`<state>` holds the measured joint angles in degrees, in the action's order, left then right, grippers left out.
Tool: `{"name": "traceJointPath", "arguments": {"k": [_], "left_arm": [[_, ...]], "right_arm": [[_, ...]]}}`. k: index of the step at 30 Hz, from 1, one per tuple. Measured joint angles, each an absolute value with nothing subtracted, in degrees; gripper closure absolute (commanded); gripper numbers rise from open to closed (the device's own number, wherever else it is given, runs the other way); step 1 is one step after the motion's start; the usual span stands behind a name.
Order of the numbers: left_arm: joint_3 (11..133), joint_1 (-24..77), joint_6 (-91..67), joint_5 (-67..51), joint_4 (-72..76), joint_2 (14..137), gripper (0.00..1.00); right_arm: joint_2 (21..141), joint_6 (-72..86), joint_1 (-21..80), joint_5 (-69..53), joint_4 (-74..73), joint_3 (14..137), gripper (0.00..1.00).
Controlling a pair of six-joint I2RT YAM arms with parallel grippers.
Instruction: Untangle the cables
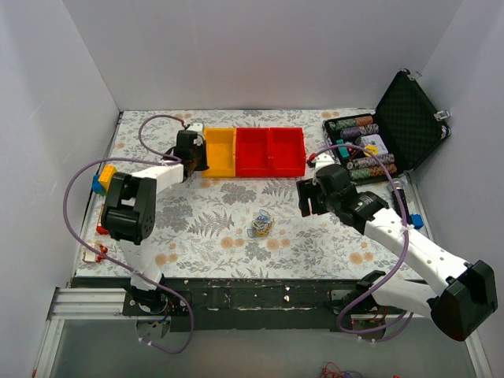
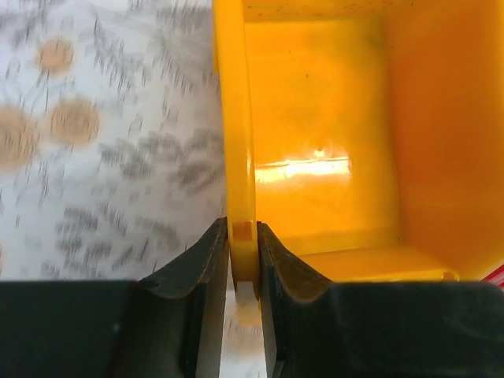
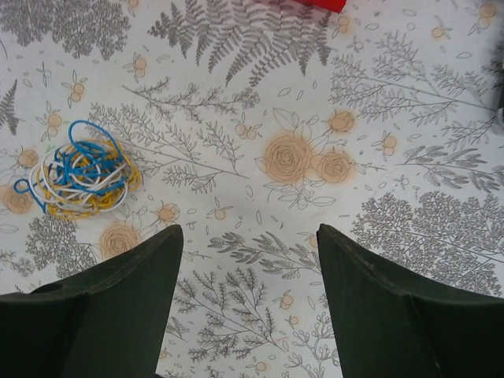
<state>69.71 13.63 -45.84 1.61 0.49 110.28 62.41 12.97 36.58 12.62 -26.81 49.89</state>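
Floral tablecloth (image 1: 213,213) — left tool (image 2: 242,228) pinching yellow bin (image 2: 315,118) wall, right tool (image 3: 249,232) agape, cables (image 3: 79,169) tangled, ends hidden.

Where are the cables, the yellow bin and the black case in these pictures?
cables (image 3: 81,172): right wrist view, middle of the clump.
yellow bin (image 2: 239,118): left wrist view, on its side wall.
black case (image 1: 411,106): top external view, on its open lid.

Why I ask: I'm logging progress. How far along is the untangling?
Nothing looks done: the cables lie in one tangled clump on the table. In hand: the left tool is shut on the wall of the yellow bin; the right tool hovers open near the clump. All the untangling is left.
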Motion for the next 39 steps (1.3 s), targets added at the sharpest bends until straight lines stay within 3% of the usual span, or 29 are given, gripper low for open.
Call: {"name": "traceJointPath", "arguments": {"k": [7, 14, 16, 18, 21, 27, 33, 39], "left_arm": [[52.8, 13.45, -46.19, 2.74, -0.12, 95.64, 0.85], [43.97, 13.45, -47.0, 1.02, -4.91, 84.33, 0.74], [43.48, 13.47, -47.53, -0.38, -6.83, 82.5, 0.65], [43.46, 13.47, -47.97, -1.63, -8.01, 81.6, 0.45], [43.46, 13.47, -49.08, -3.16, -9.52, 81.12, 0.35], [43.75, 13.47, -50.3, -5.17, -13.61, 80.71, 0.02], [51.07, 13.47, -51.03, -4.93, -21.76, 80.2, 0.02], [64.16, 13.28, -52.49, -9.08, -30.59, 79.59, 0.02]], "right_arm": [[62.74, 15.49, 41.5, 12.73, -23.44, 45.04, 0.23], [64.27, 19.46, 47.9, 13.56, -19.16, 41.32, 0.23], [64.73, 20.29, 49.3, 13.54, -18.06, 40.8, 0.23], [65.67, 20.99, 50.35, 13.41, -16.56, 40.64, 0.23], [67.33, 21.52, 51.18, 12.78, -14.24, 40.58, 0.23], [71.81, 22.35, 52.14, 11.42, -8.88, 40.6, 0.23], [77.21, 22.31, 52.53, 9.89, -4.14, 41.06, 0.27], [82.48, 22.35, 53.45, 8.03, -0.43, 42.33, 0.41]]}}
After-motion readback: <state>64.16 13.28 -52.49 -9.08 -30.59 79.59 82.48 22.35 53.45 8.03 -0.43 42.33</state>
